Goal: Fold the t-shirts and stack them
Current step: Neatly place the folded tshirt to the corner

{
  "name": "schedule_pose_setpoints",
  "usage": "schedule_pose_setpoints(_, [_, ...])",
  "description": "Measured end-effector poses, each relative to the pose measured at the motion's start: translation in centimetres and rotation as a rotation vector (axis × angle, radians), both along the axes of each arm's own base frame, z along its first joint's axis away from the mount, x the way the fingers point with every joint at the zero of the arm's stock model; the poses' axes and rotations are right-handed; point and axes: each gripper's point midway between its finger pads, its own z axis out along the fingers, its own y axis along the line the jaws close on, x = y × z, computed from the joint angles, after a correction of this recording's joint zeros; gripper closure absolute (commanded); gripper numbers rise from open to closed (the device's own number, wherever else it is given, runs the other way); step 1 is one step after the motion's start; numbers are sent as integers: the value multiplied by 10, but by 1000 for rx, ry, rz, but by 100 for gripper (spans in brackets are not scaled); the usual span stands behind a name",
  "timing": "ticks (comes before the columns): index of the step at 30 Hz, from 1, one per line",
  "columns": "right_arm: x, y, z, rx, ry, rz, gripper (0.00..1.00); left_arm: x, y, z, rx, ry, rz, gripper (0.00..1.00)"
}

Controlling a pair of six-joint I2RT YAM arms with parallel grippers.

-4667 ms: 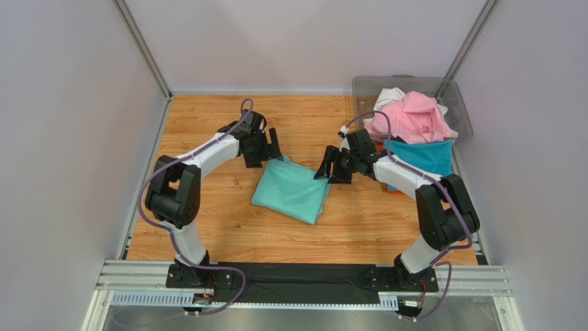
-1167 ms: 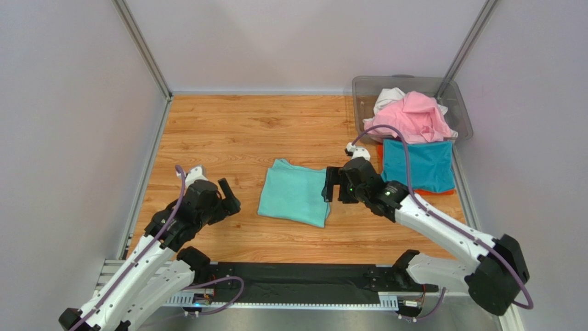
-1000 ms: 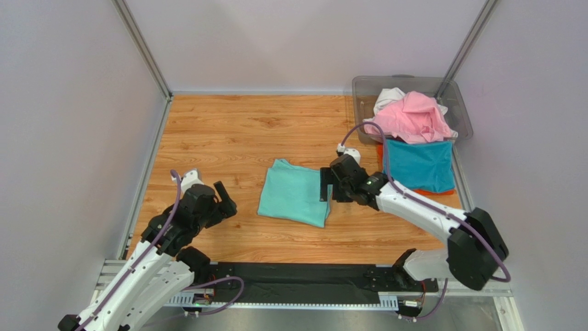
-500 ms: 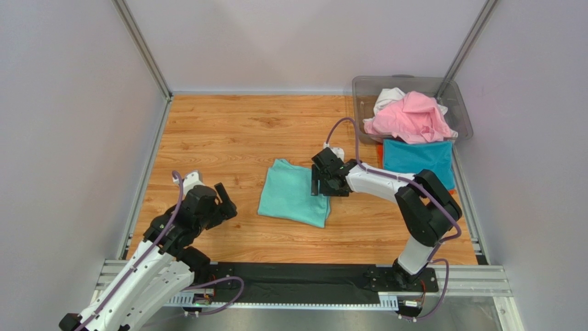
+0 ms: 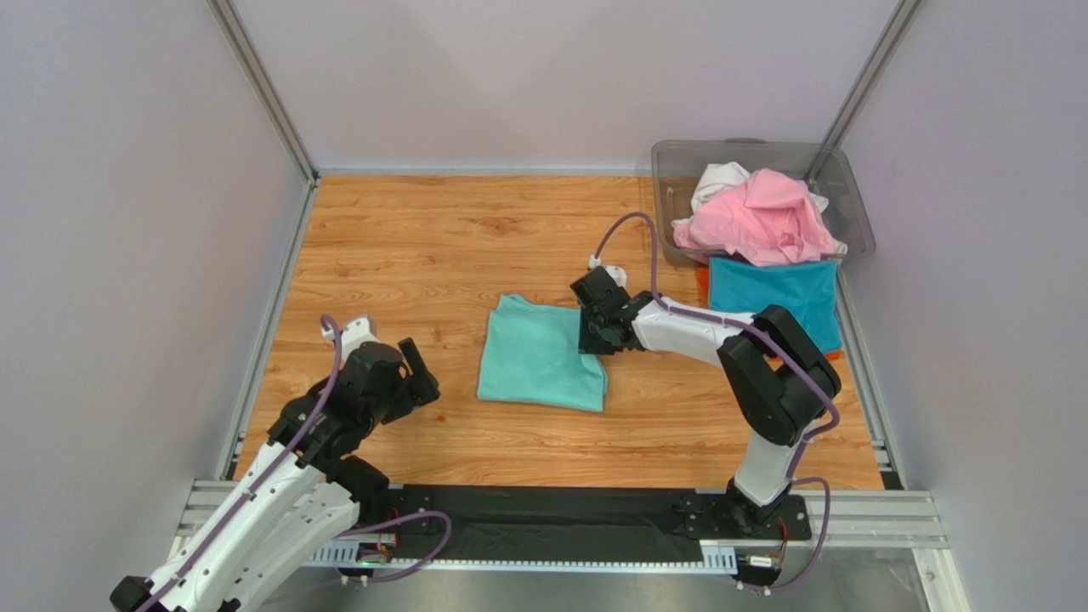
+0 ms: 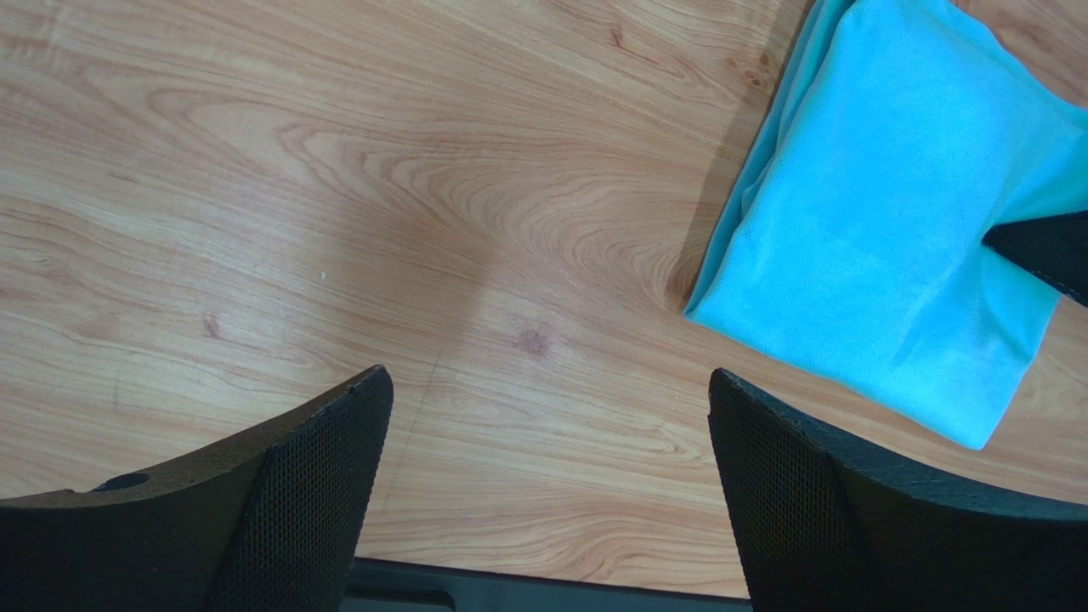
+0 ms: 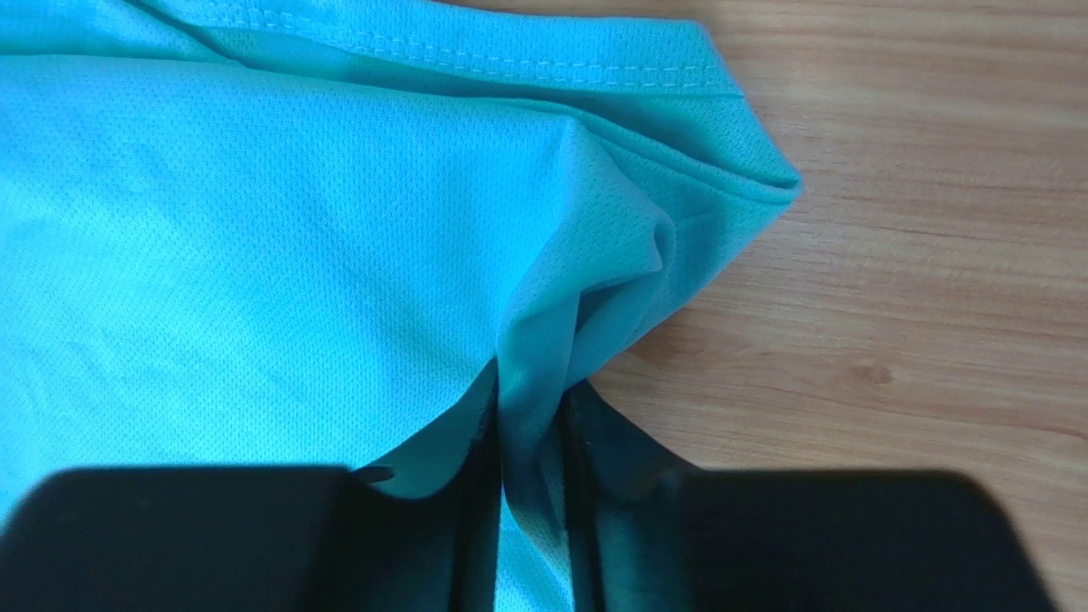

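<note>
Right wrist, mint green t-shirt (image 7: pixel 256 230) folded, edge puckered

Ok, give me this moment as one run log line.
right gripper: shut on mint green t-shirt, right edge | left gripper: open, empty, apart from shirt | teal blue t-shirt: by bin

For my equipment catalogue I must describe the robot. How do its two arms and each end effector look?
The left arm and right arm have white link shells and black joints. A purple cable loops along each. The left end effector and right end effector are black, two-fingered; the left fingers show a fine mesh texture. I see no readable markings.
</note>
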Motion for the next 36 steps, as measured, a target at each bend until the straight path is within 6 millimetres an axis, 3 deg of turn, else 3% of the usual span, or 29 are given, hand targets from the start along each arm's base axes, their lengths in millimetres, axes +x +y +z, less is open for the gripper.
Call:
schedule_pose_setpoints(2, [1, 2, 1, 11, -3, 4, 89, 0, 0, 0, -1, -2, 0, 0])
schedule_pose_setpoints(4, [1, 3, 0, 13, -6, 10, 100, 1, -1, 0, -1, -1, 0, 0])
schedule_pose_setpoints(13, [0, -9, 4, -52, -44, 72, 100, 0, -2, -1, -6, 3, -6, 0])
schedule_pose_setpoints(19, [-3, -36, 16, -180, -73, 98, 100, 1, -3, -3, 0, 15, -7, 0])
schedule_pose_setpoints(27, [-3, -89, 33, -454, -93, 94, 100, 2, -3, -3, 2, 17, -9, 0])
schedule_pose_setpoints(36, [1, -142, 75, -617, -131, 57, 100, 3, -5, -2, -5, 11, -18, 0])
